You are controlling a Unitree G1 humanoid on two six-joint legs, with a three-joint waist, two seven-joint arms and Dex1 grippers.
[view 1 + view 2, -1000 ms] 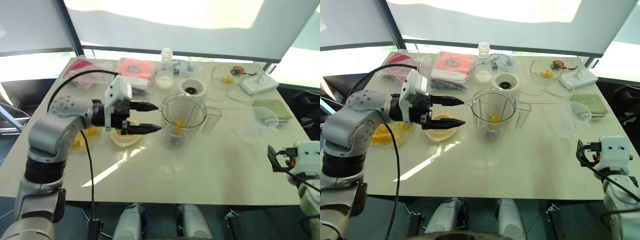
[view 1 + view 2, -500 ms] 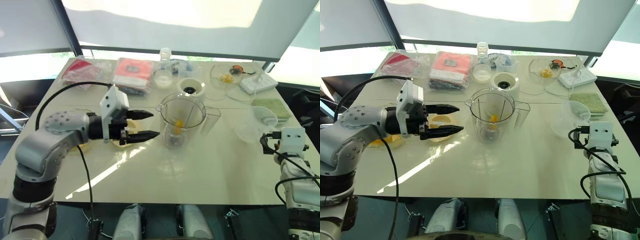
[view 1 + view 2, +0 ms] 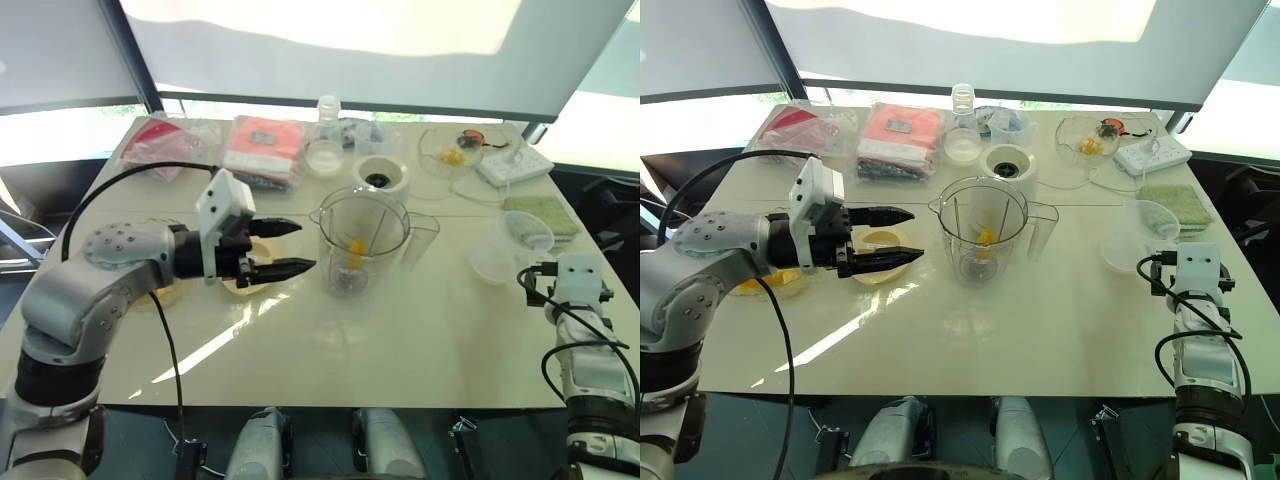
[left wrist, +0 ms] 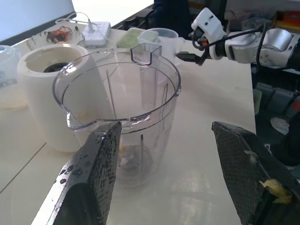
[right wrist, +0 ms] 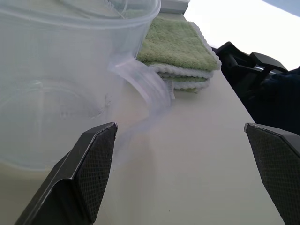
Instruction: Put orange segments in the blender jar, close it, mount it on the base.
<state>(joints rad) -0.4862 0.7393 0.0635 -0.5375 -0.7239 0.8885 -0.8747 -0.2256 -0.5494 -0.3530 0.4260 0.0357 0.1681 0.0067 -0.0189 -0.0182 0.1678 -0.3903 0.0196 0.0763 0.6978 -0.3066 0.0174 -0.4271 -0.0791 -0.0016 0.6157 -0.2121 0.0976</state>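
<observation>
The clear blender jar (image 3: 365,240) stands upright mid-table with its top uncovered, and one orange segment (image 3: 357,247) lies inside it. My left gripper (image 3: 303,246) hovers just left of the jar, level with its rim, open and holding nothing. A scrap of orange pulp (image 4: 276,190) sticks to one finger. The white base (image 3: 383,178) sits right behind the jar. More orange segments lie in a glass bowl (image 3: 457,157) at the back right and on a plate (image 3: 765,280) under my left arm. My right gripper (image 5: 179,126) is open at the table's right edge, facing a clear measuring cup (image 5: 70,93).
A flat cream lid (image 3: 880,245) lies below my left gripper. A folded green cloth (image 3: 540,215) and a power strip (image 3: 512,163) sit at the right. A small bottle (image 3: 328,145) and red packets (image 3: 262,140) line the back edge.
My right gripper came down from the front right corner and moved forward toward the measuring cup. My left gripper turned slightly and stayed beside the jar.
</observation>
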